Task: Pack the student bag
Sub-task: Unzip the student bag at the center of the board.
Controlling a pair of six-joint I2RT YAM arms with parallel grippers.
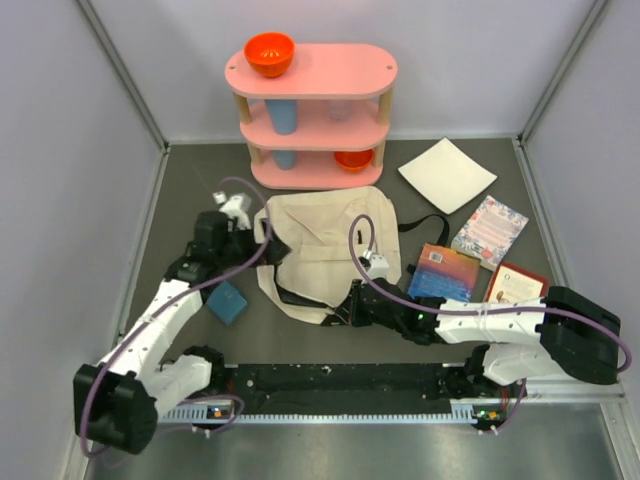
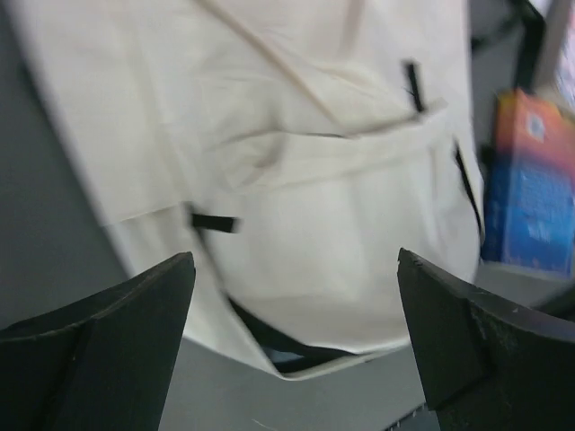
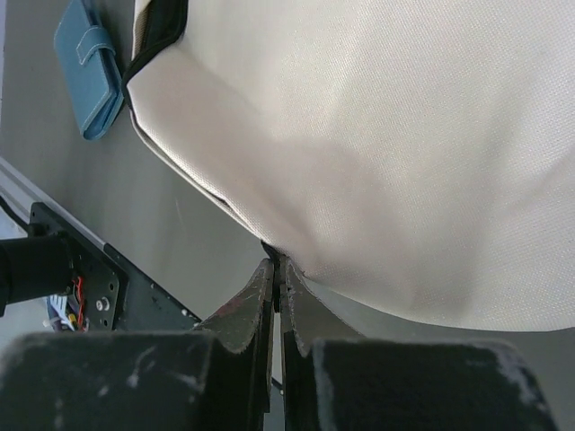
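left gripper: jaws spread wide, nothing between them, over the middle of the bag's left edge.
teal wallet: flat on the table, left of the bag's near end.
student bag: lying mid-table, just near of the pink shelf, front pocket up.
right gripper: fingers pinched together on the bag's near edge.
books: three, lying right of the bag.
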